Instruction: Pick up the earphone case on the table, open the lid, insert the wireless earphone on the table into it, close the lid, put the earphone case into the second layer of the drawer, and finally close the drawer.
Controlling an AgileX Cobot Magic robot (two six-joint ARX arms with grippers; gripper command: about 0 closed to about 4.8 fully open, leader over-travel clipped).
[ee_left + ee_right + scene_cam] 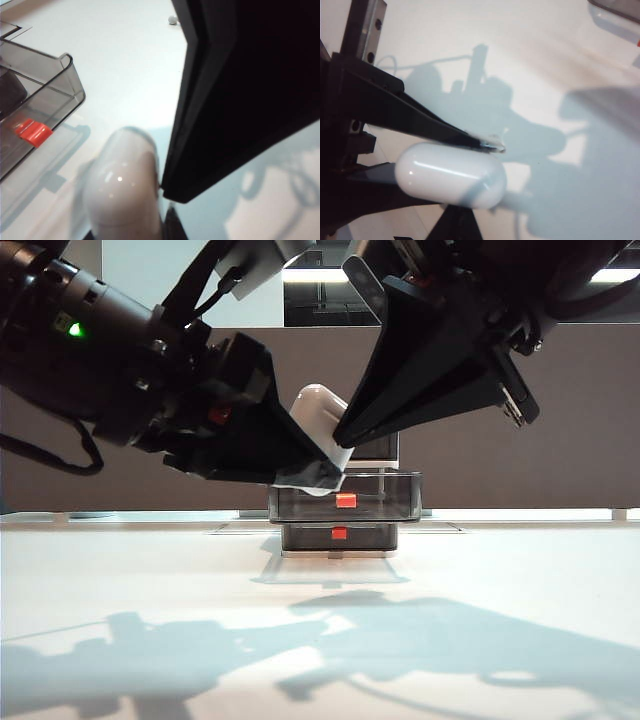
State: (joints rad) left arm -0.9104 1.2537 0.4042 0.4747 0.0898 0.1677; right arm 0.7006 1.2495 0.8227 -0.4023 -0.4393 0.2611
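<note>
Two hands meet in mid-air above the tabletop (320, 620), in front of the drawer cabinet (342, 510). Exterior view: the left hand (300, 468) grips the lower end of the earphone case (318, 415) and props it up tilted, probably to steady the body while the other hand works on the lid. The right hand (345, 435) is clenched, its tip pressed against the case's side. Behind them one drawer (345, 495) stands pulled out, ready to receive the case; which tier it is cannot be settled here, since the hands hide the top of the cabinet. A shut drawer sits under it.

Left wrist view: the case (122, 195) rises from between the left fingers, lid end away from the camera. The right hand (170, 192) touches its flank. The open drawer (45, 100) lies near, red tab (32, 132) facing out. A small white thing (172, 20) lies far off on the tabletop, likely the earphone.

Right wrist view: the clenched fingertips (492, 146) rest at the lower edge of the case (450, 175). No seam shows; the lid looks still shut. The left hand's grip crowds the case.
</note>
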